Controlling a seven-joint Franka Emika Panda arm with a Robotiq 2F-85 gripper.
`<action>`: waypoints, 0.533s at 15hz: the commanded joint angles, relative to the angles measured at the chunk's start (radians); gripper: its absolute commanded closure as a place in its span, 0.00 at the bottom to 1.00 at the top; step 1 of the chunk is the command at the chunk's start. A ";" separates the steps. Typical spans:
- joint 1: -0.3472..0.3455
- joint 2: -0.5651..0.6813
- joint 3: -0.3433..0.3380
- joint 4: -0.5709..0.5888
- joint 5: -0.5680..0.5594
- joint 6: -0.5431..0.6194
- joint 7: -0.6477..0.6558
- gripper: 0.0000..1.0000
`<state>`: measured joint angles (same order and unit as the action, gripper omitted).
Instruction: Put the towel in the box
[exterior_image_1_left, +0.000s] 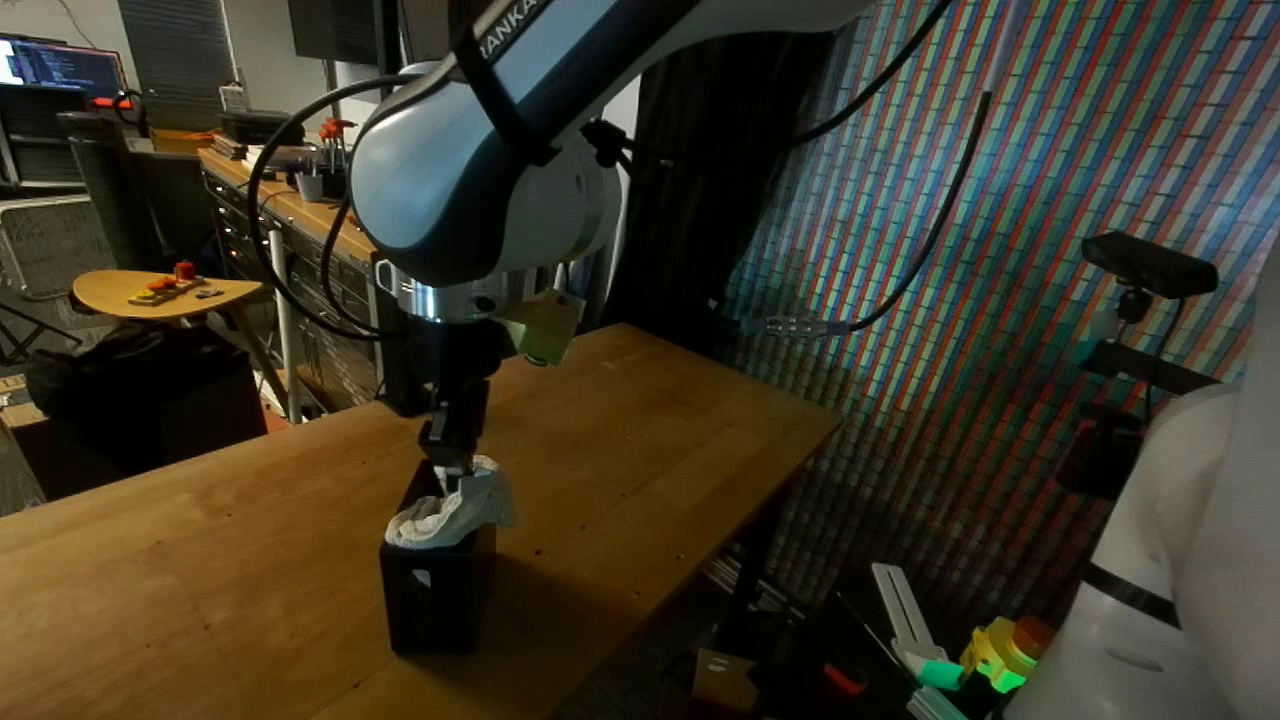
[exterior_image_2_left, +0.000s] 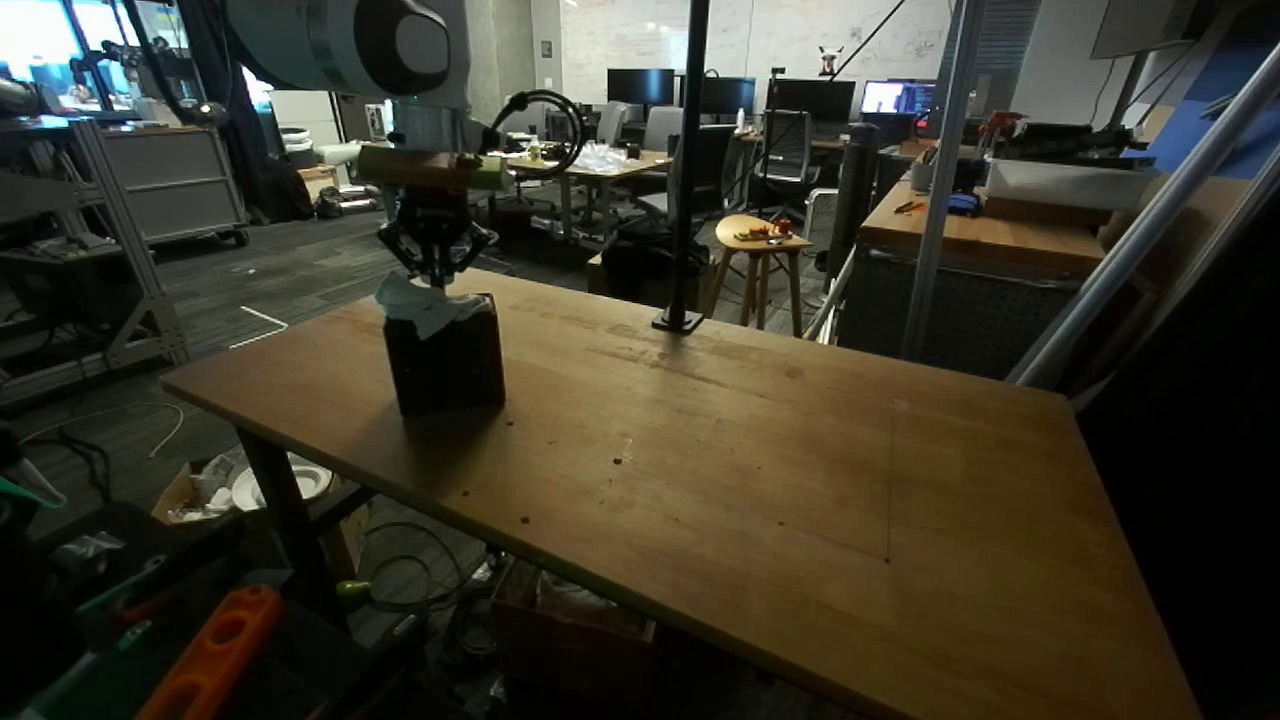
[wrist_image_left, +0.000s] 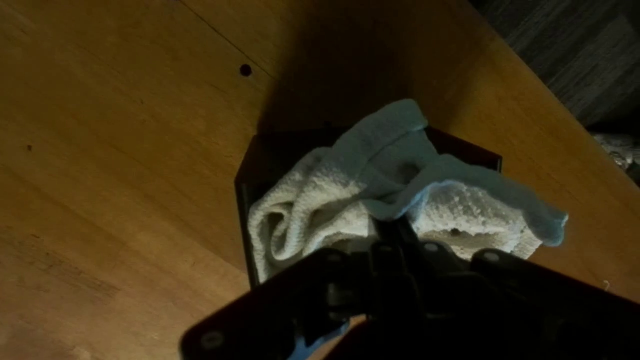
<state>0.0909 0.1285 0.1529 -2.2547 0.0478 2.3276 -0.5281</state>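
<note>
The black box stands upright on the wooden table in both exterior views, its top facing up. A rumpled pale grey-green towel fills much of the box's mouth. One corner of the cloth sticks out past the rim on the right of the wrist view, and part drapes over a top edge of the box in an exterior view. My gripper points down over the box with its fingers together; the towel's folds gather at the tips, which appear pinched on it. The cloth partly hides the fingertips and the inside of the box.
The wooden table extends well beyond the box, whose side lies fairly near one table edge. A black post rises from the table's far edge. A small stool with toys stands beyond it.
</note>
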 joint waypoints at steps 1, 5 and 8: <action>-0.003 0.018 0.010 0.006 0.027 0.024 -0.044 0.93; -0.009 0.044 0.017 0.012 0.053 0.039 -0.072 0.94; -0.012 0.067 0.021 0.025 0.071 0.044 -0.097 0.94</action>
<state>0.0909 0.1698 0.1601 -2.2523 0.0845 2.3569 -0.5801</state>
